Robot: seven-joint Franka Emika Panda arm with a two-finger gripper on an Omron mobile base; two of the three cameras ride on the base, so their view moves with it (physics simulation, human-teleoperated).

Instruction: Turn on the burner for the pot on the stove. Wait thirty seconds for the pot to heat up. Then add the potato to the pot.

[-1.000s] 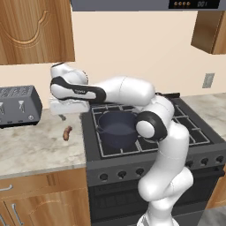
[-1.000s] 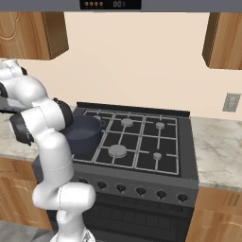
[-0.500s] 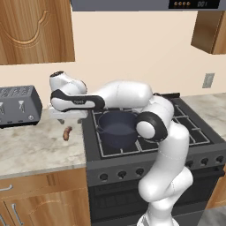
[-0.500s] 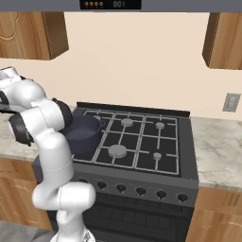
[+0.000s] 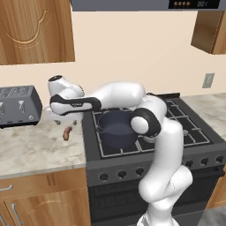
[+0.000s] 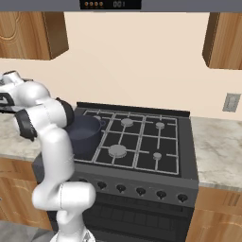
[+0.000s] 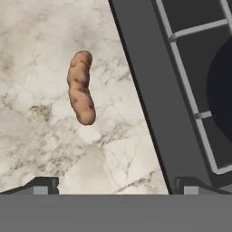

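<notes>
I'm looking at a kitchen with wooden cabinets (image 5: 35, 31) above a marbled stone counter (image 5: 35, 150), and the black stove (image 5: 145, 150) set into it. From largest to smallest: the stove with its grid grates, then the toaster (image 5: 17, 106) at the far left of the counter, then the dark pot (image 5: 115, 129) sitting on the front burner nearest the counter, and last the potato (image 5: 67, 133), which lies on the counter just beside the stove's left edge, apart from the pot.

My arm reaches out to the left over the counter, and the gripper (image 5: 64, 121) hangs above the potato with its jaws spread wide and nothing between them. In the hand view the potato (image 7: 81, 87) sits above and left of centre, its long axis running roughly up the frame, with the stove edge (image 7: 145, 90) slanting close on its right.

I judge the step in hand to be the pick-up of the potato. To do it well I would slide the hand until the potato is centred between the fingertips, keep the fingers across its narrow width rather than its length, and come straight down. The risk I see is the right finger catching the stove's raised edge, so I would favour the counter side.
</notes>
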